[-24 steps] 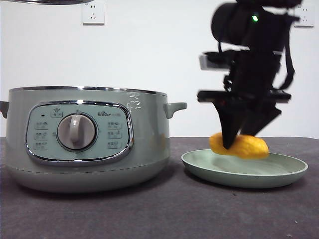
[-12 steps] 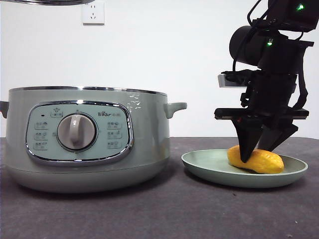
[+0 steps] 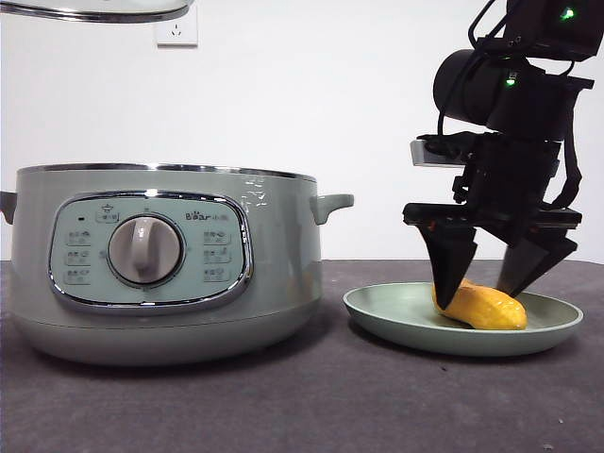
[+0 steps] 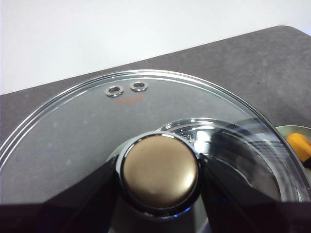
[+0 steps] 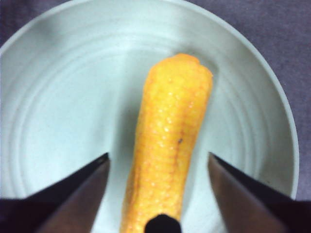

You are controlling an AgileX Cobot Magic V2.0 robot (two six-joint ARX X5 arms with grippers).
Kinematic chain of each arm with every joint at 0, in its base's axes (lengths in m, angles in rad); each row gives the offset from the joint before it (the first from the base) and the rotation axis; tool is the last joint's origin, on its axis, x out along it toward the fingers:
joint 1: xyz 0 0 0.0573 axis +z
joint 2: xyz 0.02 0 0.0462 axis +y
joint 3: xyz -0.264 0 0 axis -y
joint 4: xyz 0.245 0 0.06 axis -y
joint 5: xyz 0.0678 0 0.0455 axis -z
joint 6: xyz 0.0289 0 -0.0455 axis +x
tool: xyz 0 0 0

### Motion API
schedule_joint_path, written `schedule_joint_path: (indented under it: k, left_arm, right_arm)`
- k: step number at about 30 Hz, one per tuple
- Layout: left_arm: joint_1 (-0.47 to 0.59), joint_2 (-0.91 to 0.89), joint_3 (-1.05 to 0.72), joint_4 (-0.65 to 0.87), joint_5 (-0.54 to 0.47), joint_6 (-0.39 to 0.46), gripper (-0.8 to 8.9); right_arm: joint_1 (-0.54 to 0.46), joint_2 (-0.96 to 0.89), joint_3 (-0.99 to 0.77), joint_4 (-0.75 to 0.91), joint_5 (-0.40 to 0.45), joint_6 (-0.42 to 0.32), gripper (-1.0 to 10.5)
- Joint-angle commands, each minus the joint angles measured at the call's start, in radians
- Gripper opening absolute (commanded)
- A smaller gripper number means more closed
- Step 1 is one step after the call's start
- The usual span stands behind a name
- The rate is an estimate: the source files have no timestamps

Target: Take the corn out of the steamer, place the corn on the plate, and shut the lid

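We see the corn [image 3: 481, 307] lying in the plate [image 3: 377, 316] on the tabletop [image 3: 283, 406], at the steamer's [image 3: 160, 260] three o'clock. Our right claw [image 3: 495, 269] hangs released over it, jaws spread either side, not touching. Our left claw [image 4: 158, 170] is clenched on the lid's [image 4: 73, 126] knob, holding it at the steamer's twelve o'clock.

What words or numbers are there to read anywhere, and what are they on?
"Bear", followed by tiny characters too small to read: on the steamer's control panel, right of the dial.
Small icons and labels around the dial: too small to read.
Small orange marking on the lid, below its two vent holes: too blurred to read.
Corn and plate: no text.
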Motion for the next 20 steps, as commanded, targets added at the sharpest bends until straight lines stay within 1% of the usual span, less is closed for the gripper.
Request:
schedule_joint_path:
  k: [1,5,11,20]
  left_arm:
    - [0.000,0.001,0.011,0.058,0.005,-0.007,-0.09]
    - [0.000,0.032,0.011,0.086,0.045,-0.010,-0.09]
    - [0.000,0.125,0.011,0.163,0.101,-0.022,-0.09]
    - [-0.011,0.274,0.011,0.224,0.103,-0.025,-0.09]
  right_arm:
    - [0.001,0.008,-0.007,-0.002,0.003,0.013,4.1]
    - [0.002,-0.039,-0.007,-0.020,0.002,0.015,4.1]
    - [0.001,-0.179,-0.007,-0.066,0.000,0.034,4.1]
    - [0.000,-0.431,-0.007,-0.084,0.003,0.036,4.1]
